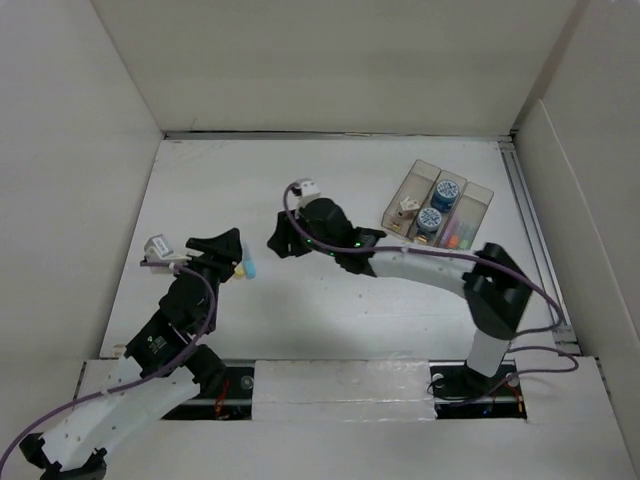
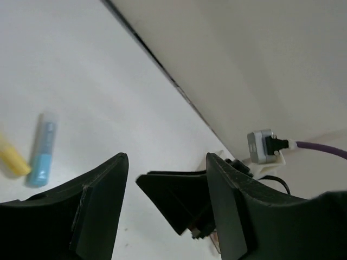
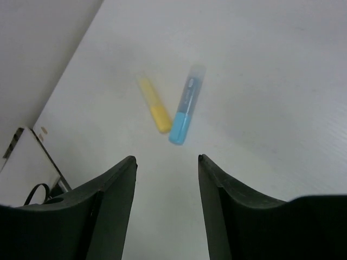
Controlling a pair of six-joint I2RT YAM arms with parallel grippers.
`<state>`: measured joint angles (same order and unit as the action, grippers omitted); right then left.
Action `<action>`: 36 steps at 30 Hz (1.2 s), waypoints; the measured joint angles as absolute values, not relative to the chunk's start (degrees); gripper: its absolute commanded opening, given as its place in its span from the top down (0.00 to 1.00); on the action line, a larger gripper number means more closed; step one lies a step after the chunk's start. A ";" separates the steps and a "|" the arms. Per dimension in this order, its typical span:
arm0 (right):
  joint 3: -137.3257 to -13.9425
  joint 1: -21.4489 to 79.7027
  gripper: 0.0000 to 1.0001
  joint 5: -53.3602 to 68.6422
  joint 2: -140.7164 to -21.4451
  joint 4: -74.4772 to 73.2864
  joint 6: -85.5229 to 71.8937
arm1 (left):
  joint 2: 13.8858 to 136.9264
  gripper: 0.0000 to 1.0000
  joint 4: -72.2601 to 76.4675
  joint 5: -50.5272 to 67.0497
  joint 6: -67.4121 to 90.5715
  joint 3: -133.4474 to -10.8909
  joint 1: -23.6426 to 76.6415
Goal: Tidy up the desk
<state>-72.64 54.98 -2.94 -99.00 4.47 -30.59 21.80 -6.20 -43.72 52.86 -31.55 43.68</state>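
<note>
The white plank desk (image 1: 225,180) holds a yellow marker (image 1: 241,268) and a blue marker (image 1: 251,269) lying side by side, left of centre. My left gripper (image 1: 236,254) is open and empty, high above the desk; in its wrist view the blue marker (image 2: 42,150) and yellow marker (image 2: 13,161) lie to the left of its fingers. My right gripper (image 1: 274,240) is open and empty, just right of the markers and facing them. Its wrist view shows the yellow marker (image 3: 154,105) and blue marker (image 3: 184,114) ahead of its open gripper (image 3: 166,159).
A small clear three-compartment tray (image 1: 470,197) stands at the back right with blue-capped items and small coloured pieces inside. White panels wall the desk. The right gripper's dark fingers (image 2: 179,200) show close in front of my left gripper (image 2: 166,160).
</note>
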 measured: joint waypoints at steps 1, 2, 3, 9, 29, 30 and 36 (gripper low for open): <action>-75.83 55.96 0.44 -2.96 -103.15 4.45 -30.30 | 20.60 0.43 -9.82 -45.08 54.81 -31.51 43.68; -78.56 56.82 0.44 -3.01 -106.63 4.47 -30.04 | 19.81 0.41 -12.97 -46.24 56.53 -31.51 43.66; -80.73 57.65 0.43 -3.20 -109.58 4.49 -29.87 | 19.33 0.39 -15.81 -47.42 58.19 -31.51 43.66; -91.55 60.18 0.42 -5.06 -121.64 1.41 -29.12 | 20.10 0.34 -29.41 -51.48 65.87 -31.57 43.66; -114.58 62.48 0.56 -19.73 -140.88 -13.15 -28.27 | 15.62 0.34 -28.69 -53.91 64.47 -34.11 43.66; -114.58 62.57 0.59 -20.01 -140.88 -13.26 -28.36 | 15.57 0.34 -28.51 -54.04 64.38 -34.11 43.66; -111.68 62.98 0.88 -22.76 -139.79 -11.81 -29.78 | 15.59 0.34 -28.08 -54.08 64.20 -34.11 43.68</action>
<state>-111.68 62.98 -22.76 -139.79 -11.81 -29.78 15.59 -28.08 -54.08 64.20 -34.11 43.68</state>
